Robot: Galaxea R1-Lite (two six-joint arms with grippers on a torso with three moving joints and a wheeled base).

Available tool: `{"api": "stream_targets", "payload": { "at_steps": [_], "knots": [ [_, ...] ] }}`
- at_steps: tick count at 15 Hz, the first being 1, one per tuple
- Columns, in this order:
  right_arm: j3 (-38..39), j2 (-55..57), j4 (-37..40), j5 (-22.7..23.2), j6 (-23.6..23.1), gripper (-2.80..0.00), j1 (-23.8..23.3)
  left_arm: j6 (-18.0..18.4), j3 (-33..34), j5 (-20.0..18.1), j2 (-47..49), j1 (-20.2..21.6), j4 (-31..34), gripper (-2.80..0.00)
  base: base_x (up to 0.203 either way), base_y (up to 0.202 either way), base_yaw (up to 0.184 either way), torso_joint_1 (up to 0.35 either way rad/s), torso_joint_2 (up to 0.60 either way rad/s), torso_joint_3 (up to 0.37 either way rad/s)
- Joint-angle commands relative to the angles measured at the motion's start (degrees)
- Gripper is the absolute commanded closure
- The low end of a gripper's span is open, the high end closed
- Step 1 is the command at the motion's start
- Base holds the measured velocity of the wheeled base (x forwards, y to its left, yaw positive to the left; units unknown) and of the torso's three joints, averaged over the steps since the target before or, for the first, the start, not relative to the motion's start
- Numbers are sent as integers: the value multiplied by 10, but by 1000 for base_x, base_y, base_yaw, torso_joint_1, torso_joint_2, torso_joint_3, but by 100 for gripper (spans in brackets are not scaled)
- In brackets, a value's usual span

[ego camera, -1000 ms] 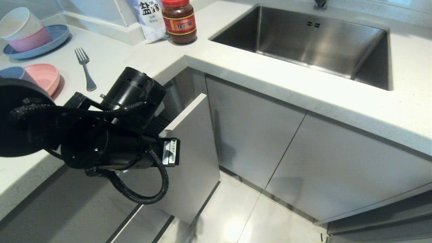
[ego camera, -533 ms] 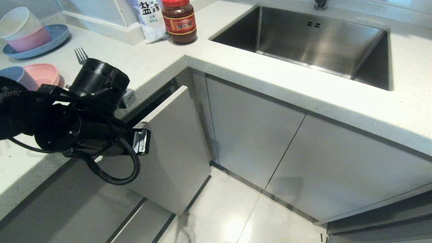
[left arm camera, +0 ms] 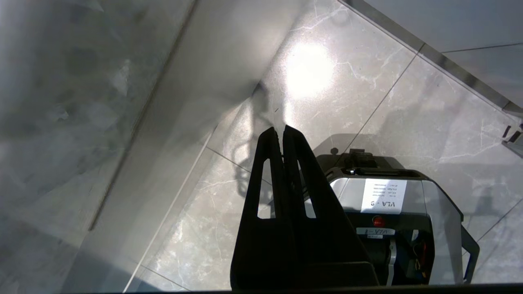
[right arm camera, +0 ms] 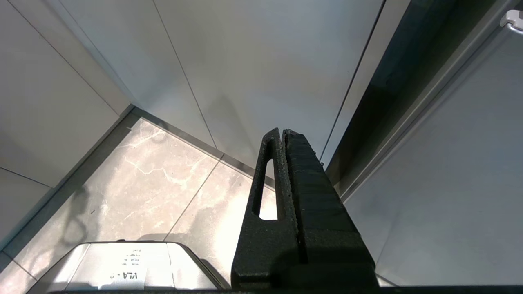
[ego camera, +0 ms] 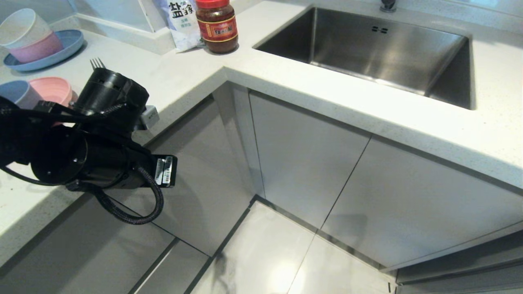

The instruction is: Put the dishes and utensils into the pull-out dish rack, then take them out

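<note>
The pull-out dish rack is pushed in; only its pale grey front (ego camera: 196, 175) shows, flush with the other cabinet fronts, and the wire basket is hidden. On the counter at the left sit the pale-pink plate (ego camera: 55, 87) and the blue-grey bowl (ego camera: 14, 90). Behind my left arm (ego camera: 102, 155) only the fork's tines (ego camera: 97, 63) show. That arm hangs in front of the counter edge, just left of the rack front. My left gripper (left arm camera: 281, 130) is shut and empty, pointing down at the floor beside the front (left arm camera: 81, 102). My right gripper (right arm camera: 282, 131) is shut, empty and parked low.
Cream and pink bowls stacked on a blue plate (ego camera: 65, 45) stand at the back left. A red-lidded jar (ego camera: 216, 26) and a salt bag (ego camera: 182, 20) sit by the steel sink (ego camera: 367, 45). My own base (left arm camera: 388, 204) stands on the tiled floor (ego camera: 265, 253).
The rack's front has slid from pulled out to fully shut. My left arm has moved left and back toward the counter with it, now covering most of the fork.
</note>
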Motion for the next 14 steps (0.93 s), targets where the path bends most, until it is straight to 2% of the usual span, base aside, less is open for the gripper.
{"api": "stream_targets", "payload": {
  "at_steps": [1, 3, 6, 8, 11, 12, 14],
  "knots": [
    [1, -2, 0, 0, 0, 0, 0, -1, 4, 2, -8, -14, 2, 0, 0, 0, 0, 0, 0, 0],
    [1, -2, 0, 0, 0, 0, 0, 3, 7, 2, -15, -18, -1, 0, 0, 0, 0, 0, 0, 0],
    [1, -2, 0, 0, 0, 0, 0, 23, 29, 0, -53, -27, -49, 0, 0, 0, 0, 0, 0, 0],
    [1, -2, 0, 0, 0, 0, 0, 64, 59, -9, -111, -31, -100, 0, 0, 0, 0, 0, 0, 0],
    [1, -2, 0, 0, 0, 0, 0, 123, 90, -49, -210, -27, -148, 0, 0, 0, 0, 0, 0, 0],
    [1, -2, 0, 0, 0, 0, 0, 142, 95, -69, -240, -7, -159, 0, 0, 0, 0, 0, 0, 0],
    [1, -2, 0, 0, 0, 0, 0, 178, 107, -143, -299, 68, -185, 0, 0, 0, 0, 0, 0, 0]
  ]
}}
